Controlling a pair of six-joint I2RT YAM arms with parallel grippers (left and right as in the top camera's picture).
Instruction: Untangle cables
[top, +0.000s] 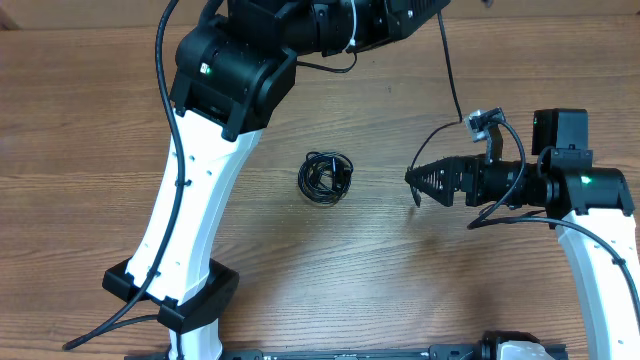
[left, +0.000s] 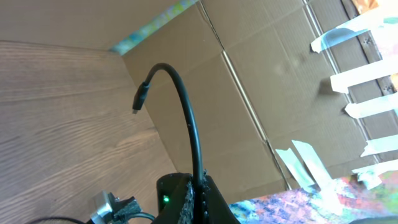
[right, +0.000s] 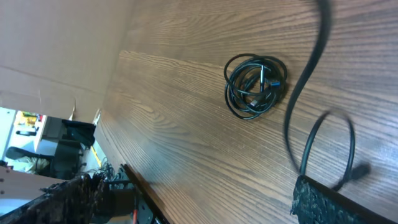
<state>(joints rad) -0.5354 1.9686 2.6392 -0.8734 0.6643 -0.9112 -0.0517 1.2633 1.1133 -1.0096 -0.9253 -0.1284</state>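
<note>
left jaws: you see them closed on a loose cable; its plug end arches free above them.
right jaws: wide open, and the loose cable dangles near the tips.
left gripper: raised high, facing a cardboard wall.
right gripper: held slanting down over the table, pointing to the coil.
left arm: you find its white link leaning from the near edge to the far side.
right arm: bent at the elbow, forearm turned inward.
coil of cables: flat on the table between both arms, near the right tips but apart.
</note>
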